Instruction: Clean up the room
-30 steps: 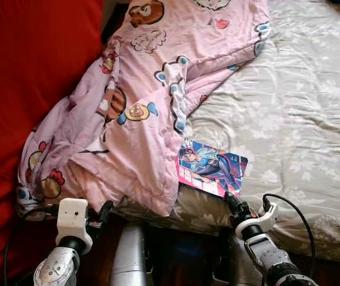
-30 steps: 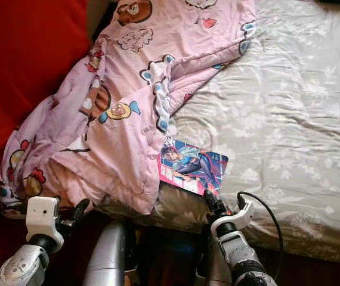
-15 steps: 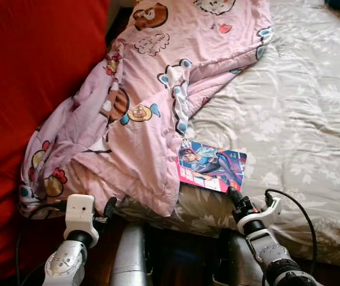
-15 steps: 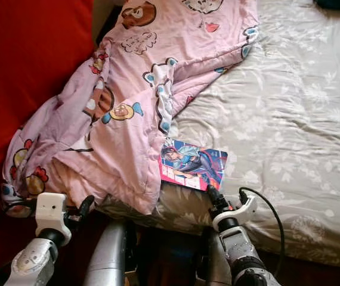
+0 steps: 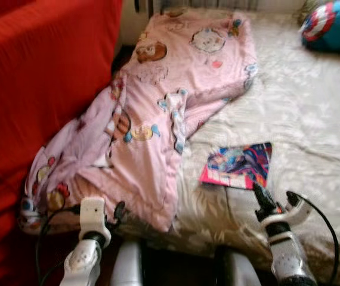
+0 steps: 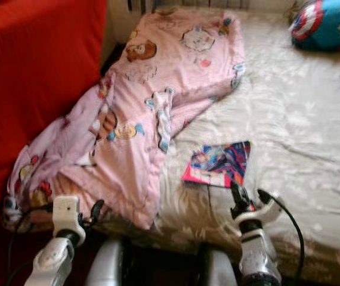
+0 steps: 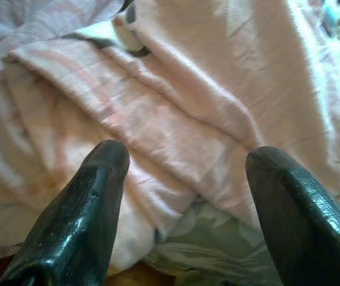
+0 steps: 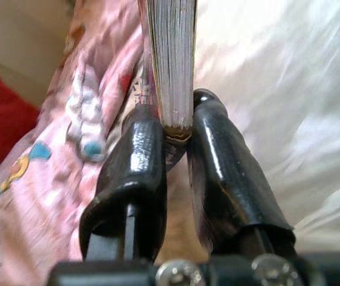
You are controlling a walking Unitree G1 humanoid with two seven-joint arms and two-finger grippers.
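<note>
A colourful comic book [image 5: 237, 165] is held just above the grey floral bed sheet [image 5: 313, 113], free of the pink cartoon blanket [image 5: 158, 107] to its left. My right gripper [image 5: 259, 195] is shut on the book's near edge. In the right wrist view both black fingers [image 8: 140, 161] clamp the book's page edge [image 8: 171, 59]. My left gripper [image 5: 118, 211] hovers at the bed's near left edge. It is open there, its fingertips [image 7: 98, 179] spread over the crumpled blanket [image 7: 176, 101].
A red cushion or sofa back [image 5: 39, 83] rises along the left. A blue pillow with a shield print [image 5: 332, 25] lies at the far right corner of the bed. The blanket hangs over the bed's near left edge.
The camera has tilted up, bringing the head of the bed into view. My right gripper has drawn the book right, out from under the blanket's edge, and turned it.
</note>
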